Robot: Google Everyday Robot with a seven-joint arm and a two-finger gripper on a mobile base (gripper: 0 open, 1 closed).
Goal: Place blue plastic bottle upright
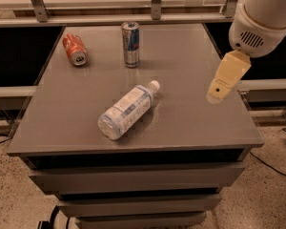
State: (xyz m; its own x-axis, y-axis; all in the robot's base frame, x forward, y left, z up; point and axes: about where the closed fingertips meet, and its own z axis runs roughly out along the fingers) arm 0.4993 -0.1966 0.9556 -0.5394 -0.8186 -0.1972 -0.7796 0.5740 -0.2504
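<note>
The blue plastic bottle [127,109] lies on its side near the middle of the grey tabletop [181,56]. Its white cap points to the back right and its clear base to the front left. My gripper [215,97] hangs over the right side of the table, to the right of the bottle and well apart from it. It holds nothing that I can see.
A slim blue-and-silver can [130,44] stands upright at the back centre. A red-orange can [74,49] lies on its side at the back left. A metal rail with posts [155,4] runs behind the table. Drawers sit below the tabletop's front edge.
</note>
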